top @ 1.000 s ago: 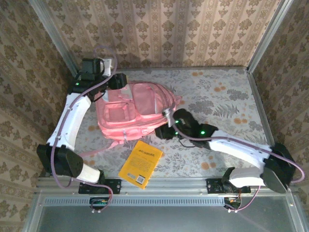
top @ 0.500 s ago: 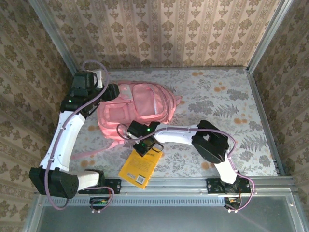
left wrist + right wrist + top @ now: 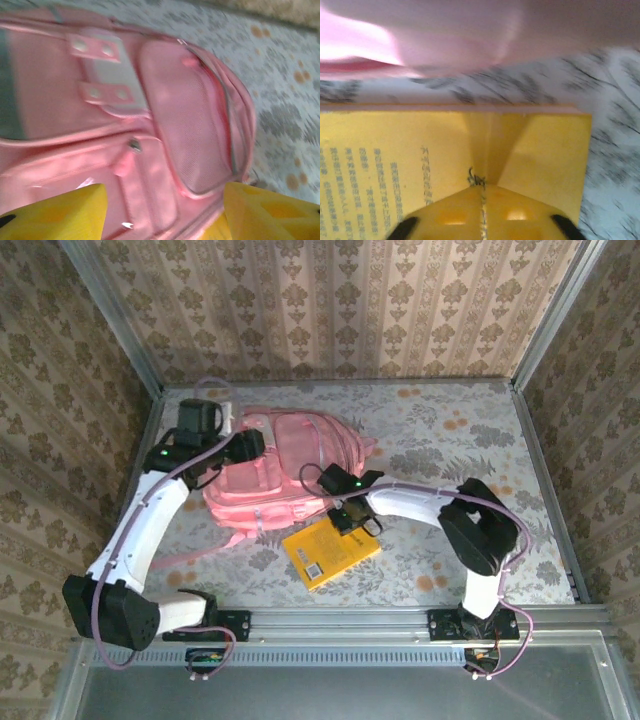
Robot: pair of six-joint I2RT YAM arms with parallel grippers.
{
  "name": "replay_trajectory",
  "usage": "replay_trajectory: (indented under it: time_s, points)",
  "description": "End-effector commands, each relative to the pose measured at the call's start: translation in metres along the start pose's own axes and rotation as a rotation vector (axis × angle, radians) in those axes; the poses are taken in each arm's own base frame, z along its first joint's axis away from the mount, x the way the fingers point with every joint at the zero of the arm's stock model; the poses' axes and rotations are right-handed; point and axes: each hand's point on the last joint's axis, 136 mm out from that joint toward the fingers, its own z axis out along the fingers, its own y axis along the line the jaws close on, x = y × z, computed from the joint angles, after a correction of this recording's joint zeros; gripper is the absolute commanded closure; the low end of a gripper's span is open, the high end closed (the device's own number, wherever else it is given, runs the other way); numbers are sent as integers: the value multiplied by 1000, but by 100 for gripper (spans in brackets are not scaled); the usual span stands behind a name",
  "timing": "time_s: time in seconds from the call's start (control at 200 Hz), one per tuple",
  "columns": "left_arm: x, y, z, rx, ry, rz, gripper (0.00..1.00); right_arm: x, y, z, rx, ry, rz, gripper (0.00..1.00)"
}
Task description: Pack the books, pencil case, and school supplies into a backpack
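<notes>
left gripper (image 3: 250,446) hovers over the pink backpack (image 3: 290,475), fingers spread, holding nothing. right gripper (image 3: 352,522) fingers shut together over top cover of yellow book (image 3: 328,554), which sits on table (image 3: 460,450) just beside backpack's near side.

The book (image 3: 395,150) sits beneath the right gripper's (image 3: 482,190) closed jaws, backpack (image 3: 445,30) just beyond them and also below the left gripper's (image 3: 165,205) jaws
</notes>
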Motion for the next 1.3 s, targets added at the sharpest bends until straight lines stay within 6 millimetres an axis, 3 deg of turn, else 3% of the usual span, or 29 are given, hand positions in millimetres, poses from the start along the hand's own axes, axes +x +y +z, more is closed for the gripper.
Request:
replay_trajectory:
  time_s: [0.0,0.055,0.17,0.385,0.575,0.73,1.065,1.295]
  points:
    - [42,-26,19,59,132,100,36,-11,-8,-46,-8,-154,71,70]
    - [61,-37,26,76,175,147,36,-7,-12,-61,-42,-190,132,66]
    - [92,-55,43,102,264,210,36,9,-5,-74,-155,-221,234,60]
    - [147,-87,82,143,436,299,35,60,15,-66,-377,-149,448,60]
    - [185,-86,105,128,530,297,35,86,20,-53,-449,-121,538,60]
    - [201,-70,113,67,556,295,35,98,5,-34,-359,-89,608,62]
    - [235,-43,114,11,612,269,35,72,-10,-2,-325,-70,760,65]
    - [253,-26,123,-36,659,271,34,31,-33,0,-362,-134,808,64]
